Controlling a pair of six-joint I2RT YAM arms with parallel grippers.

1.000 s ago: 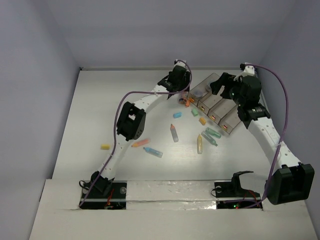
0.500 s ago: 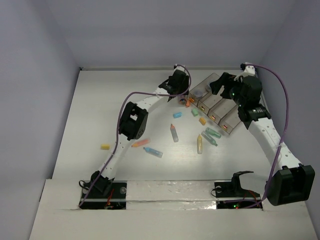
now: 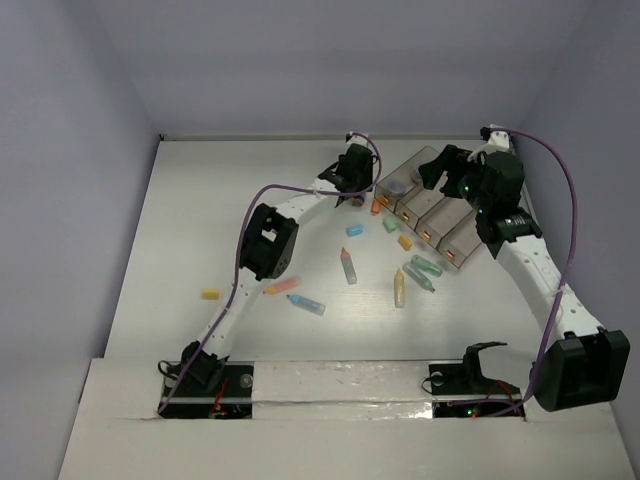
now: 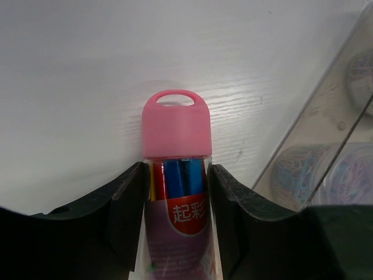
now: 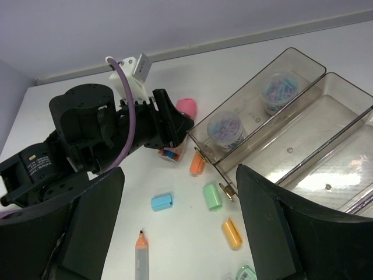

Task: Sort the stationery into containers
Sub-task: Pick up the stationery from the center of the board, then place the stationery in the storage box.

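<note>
Tube (image 4: 176, 175): pink cap, clear body; blue, red and yellow sticks inside; red label with white characters.
Fingers (image 4: 125, 216): black.
Table (image 4: 87, 58): white, faint wood grain.
Tray (image 5: 326, 140): smoky clear.
Tubs (image 5: 226, 125): clear, with blue-purple bits inside.
Lower centre of right wrist view: orange marker (image 5: 197, 164), green cap (image 5: 212, 196), blue cap (image 5: 162, 202).
Cable (image 5: 132, 111): purple.

White table (image 3: 200, 220), scattered markers (image 3: 347, 266), smoky tray (image 5: 315, 135)

Tray (image 3: 428, 205) near the far right corner of the surface (image 3: 230, 200), two tubs (image 5: 226, 125) in its leftmost compartment, a tube (image 4: 176, 134) just left. Markers (image 3: 347, 266) scattered before it; one marker (image 3: 210, 294) alone near the left edge.
</note>
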